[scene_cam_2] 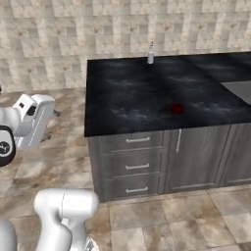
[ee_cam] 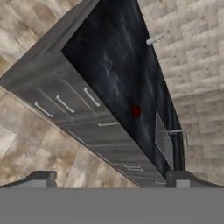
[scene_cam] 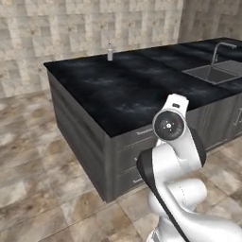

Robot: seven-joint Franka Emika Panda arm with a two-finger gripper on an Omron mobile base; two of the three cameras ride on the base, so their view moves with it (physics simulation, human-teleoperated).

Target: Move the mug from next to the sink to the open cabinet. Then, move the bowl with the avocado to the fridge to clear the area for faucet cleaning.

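One mug [scene_cam_2: 178, 109] is seen on one black counter [scene_cam_2: 132, 93], with one bottle [scene_cam_2: 150, 53] at its twelve o'clock. One sink [scene_cam: 215, 72] and one faucet [scene_cam: 218, 49] are counted. Three drawers [scene_cam_2: 137, 165] are counted, possibly more.

the counter [scene_cam_2: 147, 93] was glossy black marble, its drawers [scene_cam_2: 137, 164] matt grey wood-grain with metal handles; the mug [scene_cam_2: 178, 109] looked smooth dark red, right of centre.

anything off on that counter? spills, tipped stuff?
Nothing stands out. The mug sits near the counter's front edge, left of the sink; the bottle stands upright at the back. No spills.
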